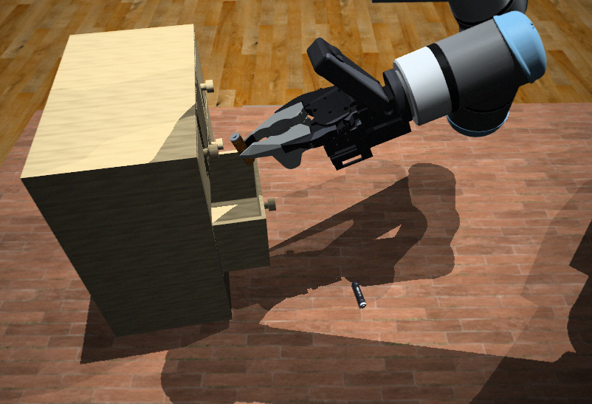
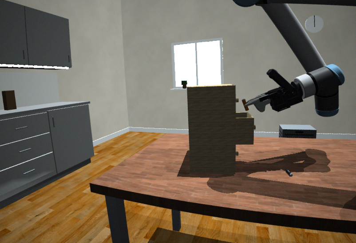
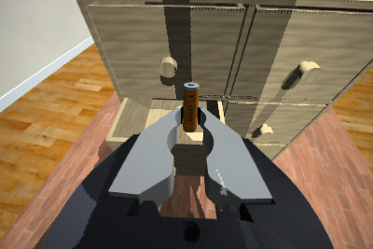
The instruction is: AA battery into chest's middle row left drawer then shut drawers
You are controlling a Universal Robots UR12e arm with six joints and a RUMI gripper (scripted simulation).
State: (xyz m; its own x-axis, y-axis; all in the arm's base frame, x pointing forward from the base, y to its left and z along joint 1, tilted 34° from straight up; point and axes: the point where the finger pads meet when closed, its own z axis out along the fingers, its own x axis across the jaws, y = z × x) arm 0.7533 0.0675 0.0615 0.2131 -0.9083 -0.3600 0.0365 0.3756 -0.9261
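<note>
My gripper (image 1: 244, 147) (image 2: 247, 105) (image 3: 190, 107) is shut on an orange-brown battery (image 1: 238, 142) (image 2: 244, 104) (image 3: 190, 104), held near upright with a slight tilt. The chest (image 1: 119, 79) (image 2: 211, 125) (image 3: 210, 39) stands upright. Its left middle drawer (image 1: 241, 244) (image 2: 244, 130) (image 3: 120, 120) is pulled partly out, still seated in the chest. In the exterior view the battery is a little above the drawer's rim, over its open part. The wrist view shows it in front of the drawer opening, towards the right side. The fingers hide part of the drawer. The other visible drawers look shut.
A small black battery (image 1: 358, 295) (image 2: 289, 172) lies on the table (image 1: 296, 365) (image 2: 160, 188), in front of the chest. The upper left knob (image 3: 168, 66) sticks out behind and above the held battery. The right middle knob (image 3: 266, 129) is to its right.
</note>
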